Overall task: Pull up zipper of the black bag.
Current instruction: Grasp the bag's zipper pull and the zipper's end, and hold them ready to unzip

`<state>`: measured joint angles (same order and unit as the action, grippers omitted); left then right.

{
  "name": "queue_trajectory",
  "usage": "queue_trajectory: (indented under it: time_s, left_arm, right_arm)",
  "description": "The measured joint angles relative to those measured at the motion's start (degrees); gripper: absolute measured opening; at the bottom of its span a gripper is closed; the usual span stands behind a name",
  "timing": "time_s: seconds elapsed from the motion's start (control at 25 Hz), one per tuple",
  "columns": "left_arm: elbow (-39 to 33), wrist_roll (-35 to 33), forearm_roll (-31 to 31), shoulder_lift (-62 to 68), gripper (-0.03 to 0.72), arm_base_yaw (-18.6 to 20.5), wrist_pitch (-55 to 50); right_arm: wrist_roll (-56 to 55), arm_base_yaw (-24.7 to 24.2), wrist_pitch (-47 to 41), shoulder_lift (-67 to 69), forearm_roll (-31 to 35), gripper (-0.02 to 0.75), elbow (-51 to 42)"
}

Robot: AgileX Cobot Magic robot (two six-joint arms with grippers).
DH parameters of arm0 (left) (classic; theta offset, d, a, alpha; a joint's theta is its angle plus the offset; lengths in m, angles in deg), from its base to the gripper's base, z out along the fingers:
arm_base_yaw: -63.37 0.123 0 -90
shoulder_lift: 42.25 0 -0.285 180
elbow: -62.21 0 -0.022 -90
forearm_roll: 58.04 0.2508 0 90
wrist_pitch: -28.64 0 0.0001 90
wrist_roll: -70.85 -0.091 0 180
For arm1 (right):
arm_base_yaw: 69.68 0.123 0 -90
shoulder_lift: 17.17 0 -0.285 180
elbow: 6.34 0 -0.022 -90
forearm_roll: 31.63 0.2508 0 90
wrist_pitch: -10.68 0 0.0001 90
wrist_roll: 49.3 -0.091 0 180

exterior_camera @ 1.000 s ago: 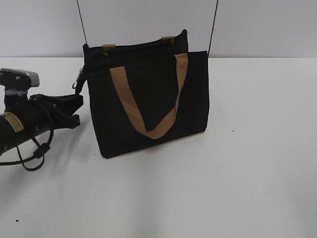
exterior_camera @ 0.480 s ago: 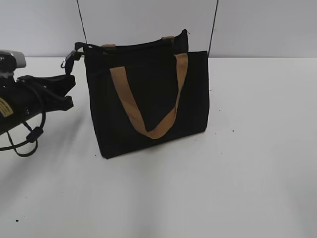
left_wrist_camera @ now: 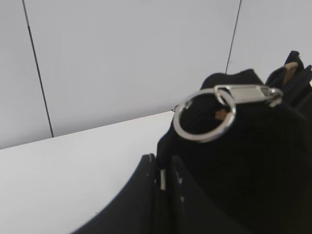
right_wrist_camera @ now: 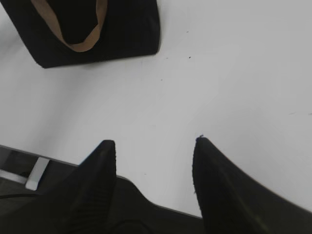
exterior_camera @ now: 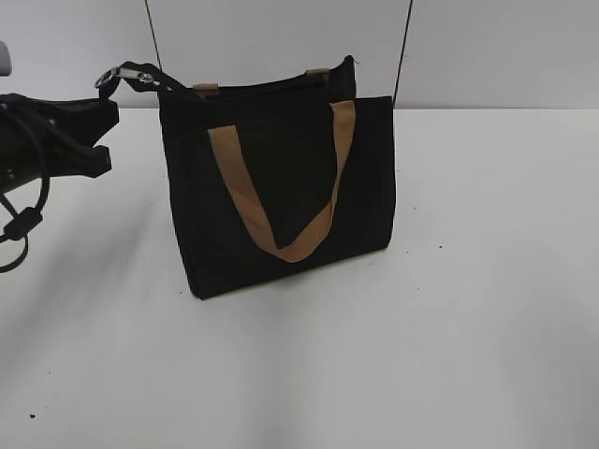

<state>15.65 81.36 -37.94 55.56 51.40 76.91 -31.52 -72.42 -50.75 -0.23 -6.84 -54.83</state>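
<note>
The black bag [exterior_camera: 281,187] stands upright on the white table [exterior_camera: 468,327], its tan handles [exterior_camera: 285,251] in a U on its face. The zipper [exterior_camera: 110,77], a silver tab with a ring, sticks out left of the bag's top left corner on a black strip. My left gripper [exterior_camera: 105,131] sits just under it. In the left wrist view the zipper [left_wrist_camera: 243,93] lies just beyond my left gripper [left_wrist_camera: 163,163], whose jaws are shut on black material and a small silver piece below the ring. My right gripper [right_wrist_camera: 153,144] is open and empty over the table, well short of the bag [right_wrist_camera: 122,29].
A light wall with thin dark vertical seams [exterior_camera: 404,51] stands behind the bag. A black cable loop [exterior_camera: 23,224] hangs from my left arm at the left edge. The table's front edge [right_wrist_camera: 44,158] lies under my right gripper.
My left gripper has moved left and up, partly out of the exterior view. The zipper tab has gone with it, from hanging beside the bag to stretched out up and left.
</note>
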Motion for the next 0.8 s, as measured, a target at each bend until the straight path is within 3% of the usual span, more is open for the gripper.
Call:
queue_trajectory:
  time_s: [0.36,0.64,0.8]
  left_arm:
    - [0.0,0.0,8.48,-9.81,0.035,0.0,-10.29]
    - [0.0,0.0,9.28,-12.5,0.034,0.0,-13.73]
    - [0.0,0.49,9.22,-12.64,0.034,0.0,-13.62]
  right_arm:
    - [19.11,0.0,3.35,19.14,18.3,0.391,7.96]
    - [35.29,0.0,4.99,34.7,33.48,0.391,13.81]
    - [40.35,1.0,5.56,42.88,37.52,0.391,17.63]
